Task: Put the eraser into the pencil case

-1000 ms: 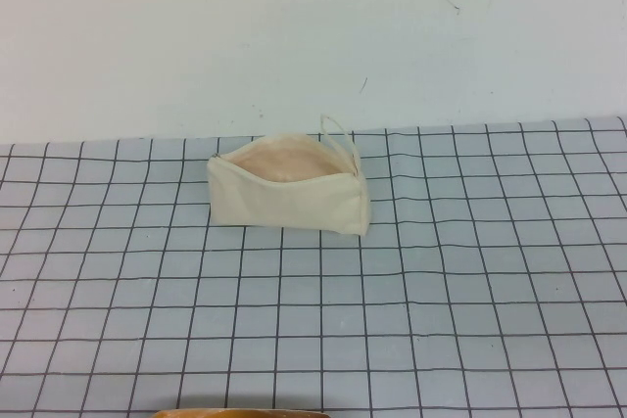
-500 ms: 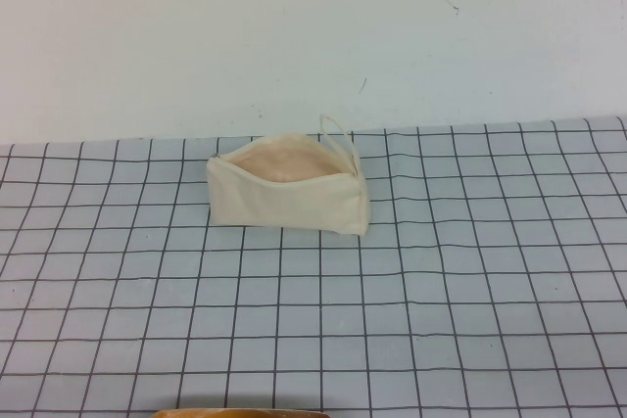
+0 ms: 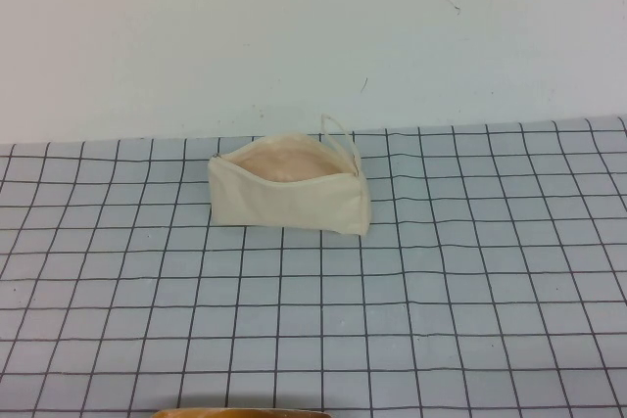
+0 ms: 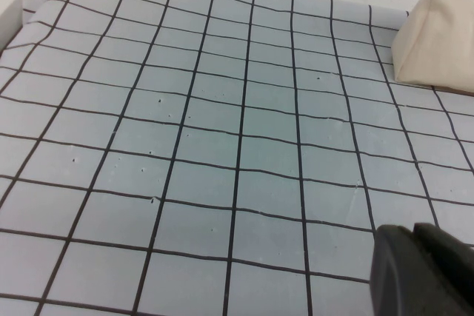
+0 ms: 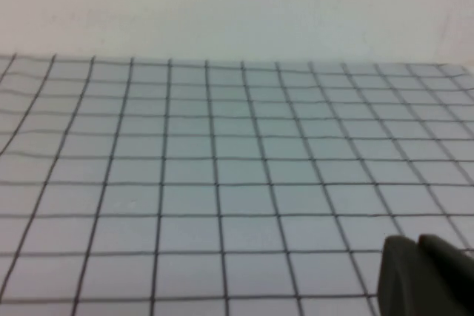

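I see the grid-lined table (image 3: pixel 441 320) carrying the pencil case (image 3: pixel 286 198), standing open-mouthed near its far edge, slightly left of centre.

Open cream pencil case (image 3: pixel 289 201), upright

Matt cloth pencil case (image 3: pixel 287 198)

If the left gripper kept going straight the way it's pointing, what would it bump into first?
Probably just the grey gridded mat. The cream-white fabric pencil case sits off to one side. The left gripper and right gripper show only partly.
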